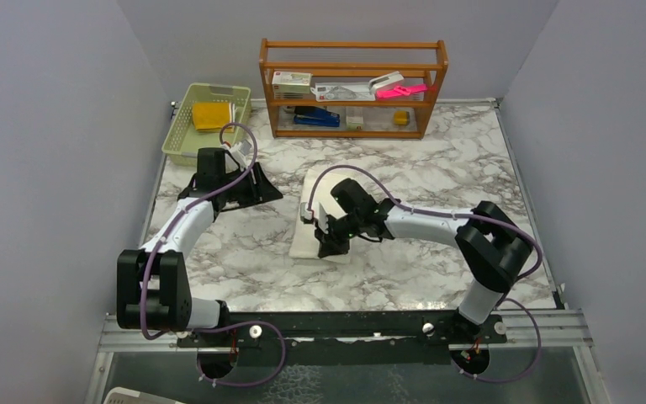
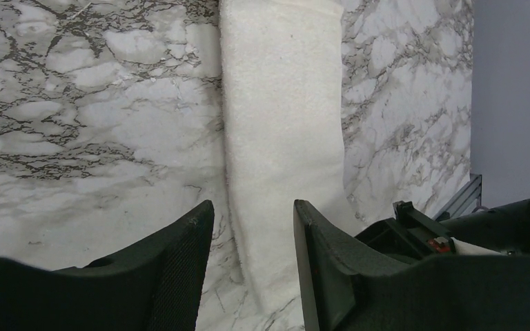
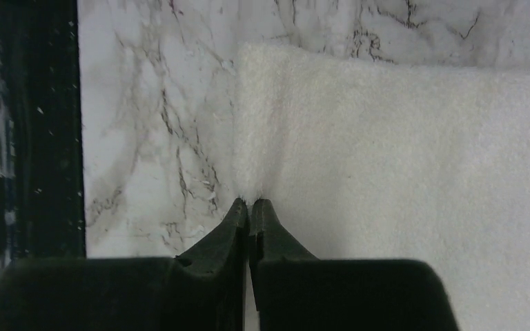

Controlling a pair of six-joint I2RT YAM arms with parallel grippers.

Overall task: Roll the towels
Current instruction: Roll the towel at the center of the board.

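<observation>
The cream-white towel [image 1: 304, 244] lies folded as a long strip on the marble table, mid-table. My right gripper [image 1: 330, 244] is over its near end and shut on a pinch of the towel's edge [image 3: 250, 196]; the rest of the towel [image 3: 400, 172] spreads to the right in the right wrist view. My left gripper [image 1: 265, 187] is open and empty, just left of the towel's far part. In the left wrist view the towel [image 2: 283, 124] runs ahead between the spread fingers [image 2: 197, 234]. The mustard-yellow towel [image 1: 210, 115] lies in the green basket.
The green plastic basket [image 1: 177, 139] stands at the back left corner. A wooden shelf rack [image 1: 353, 49] with small boxes and tools stands at the back middle. Grey walls close both sides. My right arm [image 2: 469, 234] shows at the lower right of the left wrist view.
</observation>
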